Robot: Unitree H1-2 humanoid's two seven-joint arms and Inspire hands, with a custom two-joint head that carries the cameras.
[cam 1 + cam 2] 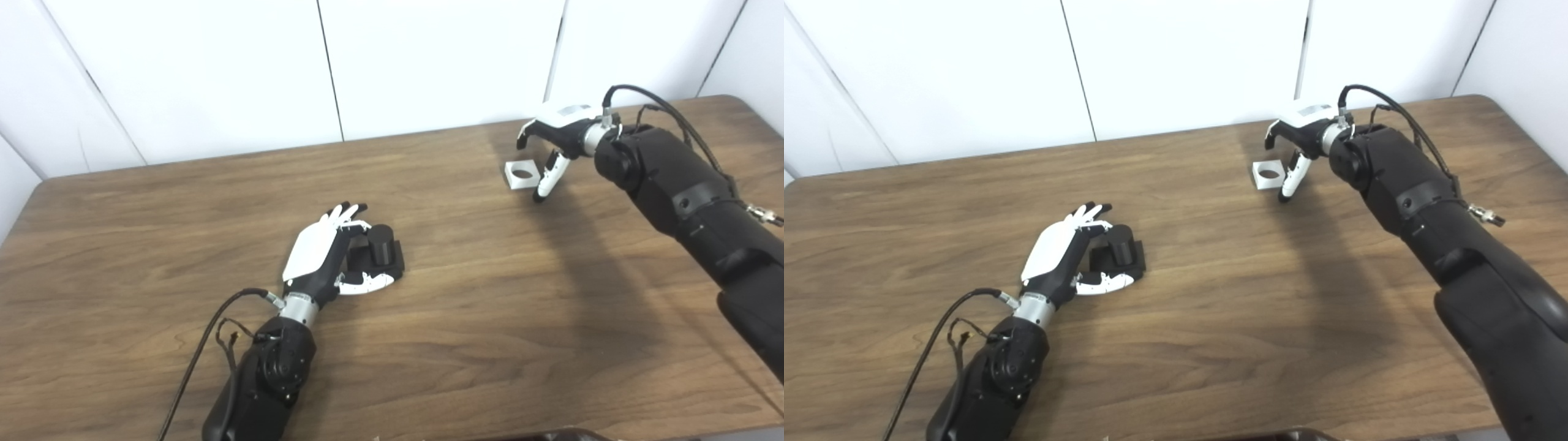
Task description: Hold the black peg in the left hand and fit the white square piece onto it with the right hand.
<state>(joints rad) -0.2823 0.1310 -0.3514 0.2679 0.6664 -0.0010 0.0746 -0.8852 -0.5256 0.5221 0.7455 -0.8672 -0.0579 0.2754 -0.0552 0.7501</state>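
The black peg (383,248), a short cylinder on a square black base, stands on the table (490,294) near the middle. My left hand (324,254) lies just left of it, fingers spread along its far side and thumb along its near side, touching or nearly touching the base but not closed. The white square piece (521,174), with a round hole, lies flat toward the back, right of the middle. My right hand (554,138) hovers over and just right of it, fingers curled downward and apart, thumb beside the piece's right edge, holding nothing.
The wooden table runs to a white panelled wall (331,67) at the back. The right forearm (680,190) crosses the right side of the table and casts a shadow beneath it. A cable trails from the left wrist (202,343).
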